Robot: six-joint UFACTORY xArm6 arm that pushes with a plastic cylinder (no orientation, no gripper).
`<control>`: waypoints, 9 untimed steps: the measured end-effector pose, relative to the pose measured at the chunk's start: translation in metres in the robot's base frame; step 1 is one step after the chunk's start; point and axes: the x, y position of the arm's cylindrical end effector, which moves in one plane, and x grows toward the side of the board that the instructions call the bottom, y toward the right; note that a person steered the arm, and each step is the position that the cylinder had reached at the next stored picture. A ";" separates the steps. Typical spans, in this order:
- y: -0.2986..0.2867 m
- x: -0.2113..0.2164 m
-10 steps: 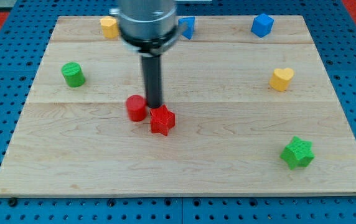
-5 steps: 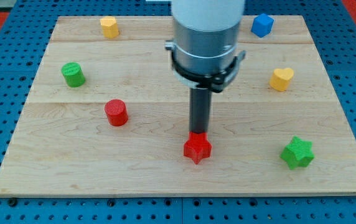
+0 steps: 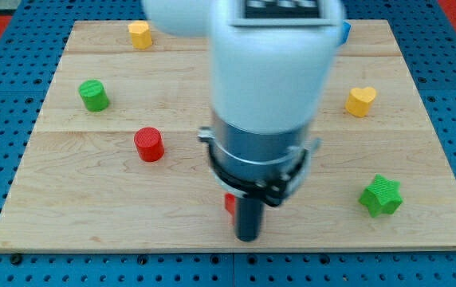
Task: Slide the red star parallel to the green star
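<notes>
My tip [image 3: 247, 237] rests near the board's bottom edge, below the middle. The red star [image 3: 229, 203] is almost wholly hidden behind my rod and arm body; only a red sliver shows at the rod's left side, just above the tip. The green star [image 3: 381, 195] sits at the view's right, near the bottom edge, at about the same height as the red sliver. The arm's large body covers the board's centre.
A red cylinder [image 3: 149, 144] stands left of centre. A green cylinder [image 3: 93, 95] is at the left. A yellow block [image 3: 139, 34] is at the top left, a yellow heart [image 3: 361, 101] at the right. A blue block [image 3: 343, 32] peeks out at the top right.
My arm has moved toward the view's bottom. The red star has slid slightly down and left and is now mostly hidden behind the rod. The other blocks have not moved.
</notes>
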 end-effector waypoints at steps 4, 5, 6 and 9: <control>0.009 -0.020; 0.001 -0.020; 0.041 -0.053; -0.097 -0.134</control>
